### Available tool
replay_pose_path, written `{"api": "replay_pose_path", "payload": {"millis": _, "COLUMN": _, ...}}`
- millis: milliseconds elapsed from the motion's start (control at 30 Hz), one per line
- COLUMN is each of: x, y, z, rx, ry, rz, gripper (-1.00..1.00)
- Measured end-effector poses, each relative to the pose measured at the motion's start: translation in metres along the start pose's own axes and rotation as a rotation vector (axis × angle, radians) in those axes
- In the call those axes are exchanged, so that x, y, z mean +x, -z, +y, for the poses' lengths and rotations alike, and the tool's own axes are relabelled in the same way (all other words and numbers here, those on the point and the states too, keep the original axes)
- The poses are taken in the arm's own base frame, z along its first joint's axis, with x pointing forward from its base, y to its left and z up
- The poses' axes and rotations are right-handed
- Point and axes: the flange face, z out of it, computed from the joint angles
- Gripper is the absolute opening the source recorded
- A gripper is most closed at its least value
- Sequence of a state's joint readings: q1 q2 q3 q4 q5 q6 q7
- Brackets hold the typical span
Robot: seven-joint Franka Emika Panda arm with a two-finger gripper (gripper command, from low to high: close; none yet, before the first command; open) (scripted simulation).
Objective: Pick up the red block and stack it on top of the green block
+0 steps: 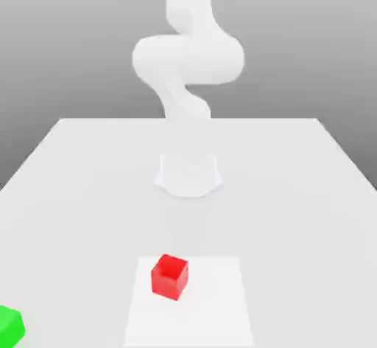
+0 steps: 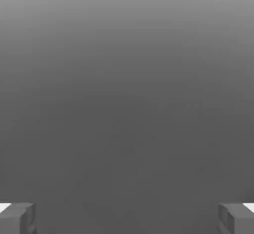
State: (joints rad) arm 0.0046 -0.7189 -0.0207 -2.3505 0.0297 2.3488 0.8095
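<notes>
The red block (image 1: 170, 276) is a small glossy cube resting on the white table, near its front edge and a little to the exterior view's left of centre. The green block (image 1: 10, 324) sits at the front far left in the exterior view, partly cut off by the picture's edge. In the hand view my gripper (image 2: 127, 219) is open: its two grey fingertips (image 2: 17, 218) stand far apart with nothing between them, and plain grey background lies beyond. The blocks are well apart from each other.
The white arm (image 1: 188, 59) rises from its round base (image 1: 188, 173) at the middle of the table (image 1: 294, 192). A slightly lighter square patch (image 1: 213, 302) lies under the red block. The table's edges run along both sides and the back.
</notes>
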Motion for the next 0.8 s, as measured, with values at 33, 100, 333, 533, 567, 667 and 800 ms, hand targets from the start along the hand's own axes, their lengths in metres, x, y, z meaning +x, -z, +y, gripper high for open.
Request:
{"api": "replay_pose_path", "payload": {"millis": 33, "x": -0.001, "y": -0.027, "z": 0.007, "rx": -0.023, "ry": -0.023, "rz": -0.033, "gripper": 0.0}}
{"api": "replay_pose_path", "payload": {"millis": 100, "x": -0.007, "y": -0.079, "z": 0.023, "rx": -0.072, "ry": -0.067, "rz": -0.095, "gripper": 0.0}}
{"api": "replay_pose_path", "payload": {"millis": 333, "x": -0.062, "y": -0.23, "z": 0.098, "rx": -0.279, "ry": -0.201, "rz": -0.26, "gripper": 0.0}}
{"api": "replay_pose_path", "payload": {"millis": 533, "x": -0.131, "y": -0.314, "z": 0.187, "rx": -0.495, "ry": -0.294, "rz": -0.34, "gripper": 0.0}}
{"api": "replay_pose_path", "payload": {"millis": 567, "x": -0.142, "y": -0.323, "z": 0.204, "rx": -0.533, "ry": -0.307, "rz": -0.347, "gripper": 0.0}}
{"api": "replay_pose_path", "payload": {"millis": 667, "x": -0.167, "y": -0.344, "z": 0.242, "rx": -0.613, "ry": -0.337, "rz": -0.353, "gripper": 0.0}}
{"api": "replay_pose_path", "payload": {"millis": 800, "x": -0.184, "y": -0.37, "z": 0.26, "rx": -0.624, "ry": -0.333, "rz": -0.354, "gripper": 0.0}}
